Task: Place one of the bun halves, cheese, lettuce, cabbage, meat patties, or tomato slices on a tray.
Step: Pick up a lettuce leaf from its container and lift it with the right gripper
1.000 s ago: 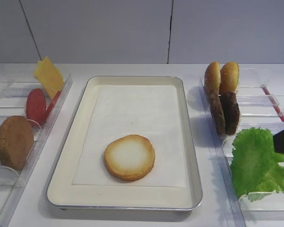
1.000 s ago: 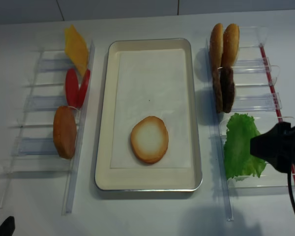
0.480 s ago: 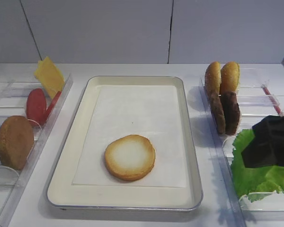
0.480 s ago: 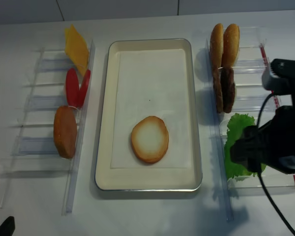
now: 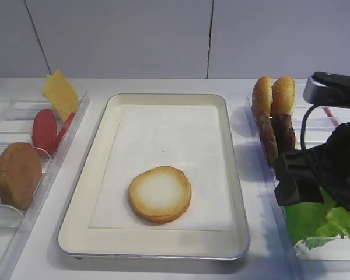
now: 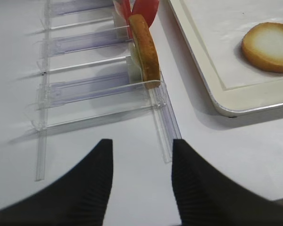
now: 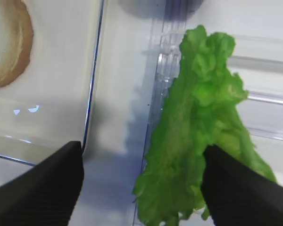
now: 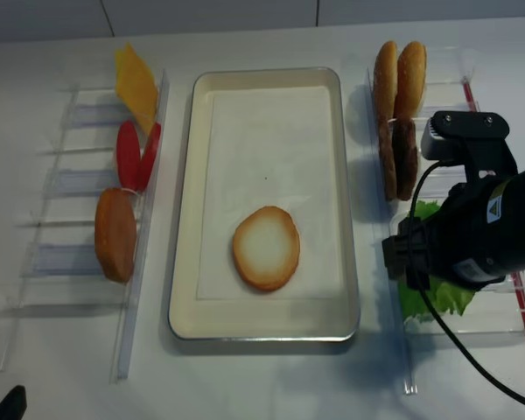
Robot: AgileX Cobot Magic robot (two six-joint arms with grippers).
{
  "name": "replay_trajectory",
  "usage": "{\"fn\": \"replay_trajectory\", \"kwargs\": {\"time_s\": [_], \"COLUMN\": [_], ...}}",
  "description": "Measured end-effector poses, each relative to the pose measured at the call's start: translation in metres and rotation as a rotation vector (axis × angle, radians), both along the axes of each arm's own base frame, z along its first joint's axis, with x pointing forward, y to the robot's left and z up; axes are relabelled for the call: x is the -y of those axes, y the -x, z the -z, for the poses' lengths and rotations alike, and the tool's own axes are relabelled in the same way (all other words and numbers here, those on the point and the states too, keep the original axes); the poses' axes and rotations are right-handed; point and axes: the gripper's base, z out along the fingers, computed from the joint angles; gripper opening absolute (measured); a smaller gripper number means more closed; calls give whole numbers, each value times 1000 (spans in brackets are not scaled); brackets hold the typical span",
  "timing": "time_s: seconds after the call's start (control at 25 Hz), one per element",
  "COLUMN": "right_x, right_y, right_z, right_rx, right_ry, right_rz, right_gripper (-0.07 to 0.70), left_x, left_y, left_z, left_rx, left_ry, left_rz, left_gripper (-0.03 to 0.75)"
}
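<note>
Lettuce point(image 7: 198, 127) lies in a clear bin point(image 8: 472, 319) right of the tray point(image 5: 233, 169), which holds one bun half point(image 5: 160, 193) on white paper. The wrist view shows the right gripper point(image 7: 141, 188) with jaws wide open over the leaf; the left gripper point(image 6: 141, 181) is open above the worktop point(image 6: 85, 197).

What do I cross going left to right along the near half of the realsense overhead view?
Bun half standing in the left rack → bun half lying cut face up on the tray → right gripper hanging open above the lettuce.
</note>
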Motion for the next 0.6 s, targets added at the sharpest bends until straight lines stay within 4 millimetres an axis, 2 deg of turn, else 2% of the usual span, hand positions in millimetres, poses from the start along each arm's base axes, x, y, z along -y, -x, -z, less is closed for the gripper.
{"fn": "replay_trajectory", "kwargs": {"time_s": [0.44,0.6], "right_x": [0,0], "right_y": [-2,-2], "right_z": [0,0], "right_rx": [16,17], "right_ry": [5,7], "right_rz": [0,-1], "right_gripper": [521,473], "left_x": [0,0], "left_y": [0,0], "left_z": [0,0], "left_rx": [0,0], "left_ry": [0,0], "left_rz": [0,0], "left_gripper": [280,280]}}
